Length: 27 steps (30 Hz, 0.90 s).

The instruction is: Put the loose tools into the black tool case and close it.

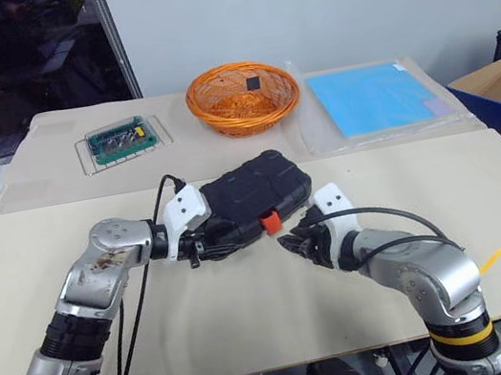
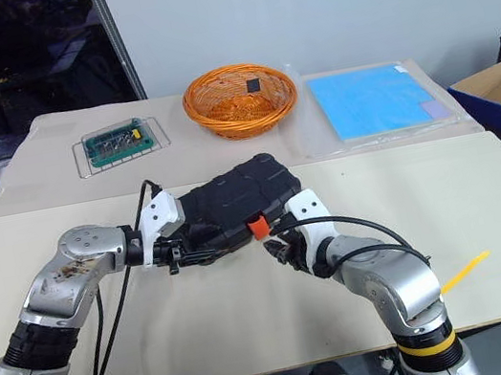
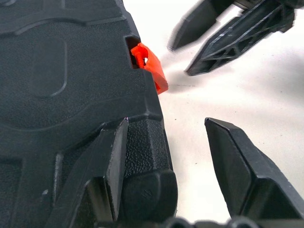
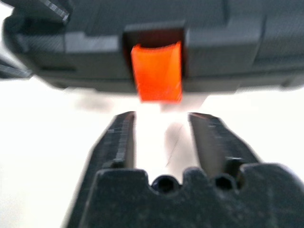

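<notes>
The black tool case lay closed on the counter. The left gripper was spread over its corner. The right gripper was slightly apart, empty, just before the orange latch

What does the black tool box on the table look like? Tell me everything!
The black tool case is moulded, bumpy-looking plastic with rounded corners and raised shapes on its lid. It lies flat and closed on the beige table, turned at a slant. An orange latch sticks out from its front edge. The left gripper rests a finger on its near corner, jaws open. The right gripper sits just before the latch, not touching.
</notes>
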{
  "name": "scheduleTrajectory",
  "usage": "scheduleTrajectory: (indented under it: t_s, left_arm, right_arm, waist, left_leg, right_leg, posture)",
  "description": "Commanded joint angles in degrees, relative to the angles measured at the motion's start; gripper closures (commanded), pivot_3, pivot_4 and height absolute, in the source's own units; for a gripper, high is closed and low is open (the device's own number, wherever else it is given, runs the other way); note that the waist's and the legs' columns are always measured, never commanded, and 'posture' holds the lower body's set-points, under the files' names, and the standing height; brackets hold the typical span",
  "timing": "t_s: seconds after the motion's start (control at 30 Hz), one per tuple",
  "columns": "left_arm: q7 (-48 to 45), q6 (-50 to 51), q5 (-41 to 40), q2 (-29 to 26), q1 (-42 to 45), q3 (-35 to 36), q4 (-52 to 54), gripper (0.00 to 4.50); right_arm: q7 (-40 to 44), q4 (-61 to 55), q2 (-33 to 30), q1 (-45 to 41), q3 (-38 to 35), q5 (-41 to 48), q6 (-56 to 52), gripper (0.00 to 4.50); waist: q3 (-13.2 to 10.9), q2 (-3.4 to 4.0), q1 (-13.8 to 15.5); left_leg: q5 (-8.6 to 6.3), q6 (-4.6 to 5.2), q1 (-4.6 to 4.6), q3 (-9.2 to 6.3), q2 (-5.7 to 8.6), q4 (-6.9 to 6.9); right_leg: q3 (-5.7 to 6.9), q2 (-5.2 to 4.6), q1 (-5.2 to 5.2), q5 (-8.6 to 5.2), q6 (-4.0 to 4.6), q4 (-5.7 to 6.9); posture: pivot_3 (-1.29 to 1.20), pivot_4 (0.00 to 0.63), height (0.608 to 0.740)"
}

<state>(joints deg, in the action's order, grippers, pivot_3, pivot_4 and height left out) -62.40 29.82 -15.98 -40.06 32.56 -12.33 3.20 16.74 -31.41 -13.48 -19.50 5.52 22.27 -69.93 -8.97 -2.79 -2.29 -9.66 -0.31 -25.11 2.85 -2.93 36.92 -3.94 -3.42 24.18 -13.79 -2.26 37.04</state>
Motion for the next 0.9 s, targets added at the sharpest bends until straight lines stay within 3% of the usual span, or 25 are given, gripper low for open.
scheduleTrajectory:
  t_s: [0.03,0.07,0.37,0.5,0.7,0.9]
  left_arm:
    - [0.88,0.20,2.25,0.14,-0.31,-1.13,-1.92,1.77]
    - [0.94,0.18,2.33,0.15,-0.33,-1.14,-1.98,1.77]
    - [1.83,0.36,2.90,0.03,-1.35,-1.06,-1.06,1.77]
    - [2.17,0.74,2.77,-0.11,-2.25,-0.79,-0.23,1.77]
    - [2.97,1.22,2.72,0.07,-2.93,-0.14,-0.04,1.77]
    - [3.31,1.00,2.91,0.12,-2.88,-0.27,-0.44,1.77]
  right_arm:
    - [-0.29,3.75,2.27,-3.16,-1.04,0.55,2.39,4.27]
    - [-0.39,5.01,2.58,-3.72,-0.66,0.18,3.02,4.45]
    - [-0.79,19.29,5.02,-9.50,1.74,-4.66,15.06,4.45]
    - [0.85,15.84,3.92,-8.00,1.82,-4.07,14.24,4.45]
    - [6.99,3.41,-2.63,-2.19,1.80,1.77,7.46,4.45]
    - [5.84,6.41,-2.38,-3.50,1.32,0.53,12.24,4.45]
  waist:
    - [0.02,0.00,-0.08]
    - [0.02,0.00,-0.09]
    - [0.03,0.00,-0.22]
    - [0.03,0.00,-0.29]
    - [0.04,0.01,-0.26]
    - [0.04,0.01,-0.23]
  left_leg:
    - [0.00,0.00,0.03,0.00,0.00,0.00]
    - [0.00,0.00,0.04,0.00,0.00,0.00]
    - [0.01,0.00,0.05,0.03,0.00,0.00]
    - [0.00,0.00,0.03,0.03,-0.01,-0.01]
    - [0.00,0.00,0.00,0.03,-0.02,-0.02]
    - [0.00,0.00,0.07,0.03,-0.02,-0.02]
  right_leg:
    - [0.00,0.00,-0.02,0.00,0.00,0.00]
    - [0.00,0.00,-0.03,0.00,0.00,0.00]
    - [-0.02,0.01,-0.01,0.03,-0.02,0.01]
    - [-0.03,0.01,0.02,0.03,0.00,0.02]
    - [-0.03,0.00,0.02,0.02,0.01,0.00]
    - [-0.02,0.01,-0.01,0.00,-0.01,0.00]
  posture:
    - [0.00,0.150,0.740]
    - [0.00,0.150,0.740]
    - [0.00,0.150,0.740]
    - [0.00,0.150,0.740]
    - [0.00,0.150,0.740]
    - [0.00,0.150,0.740]
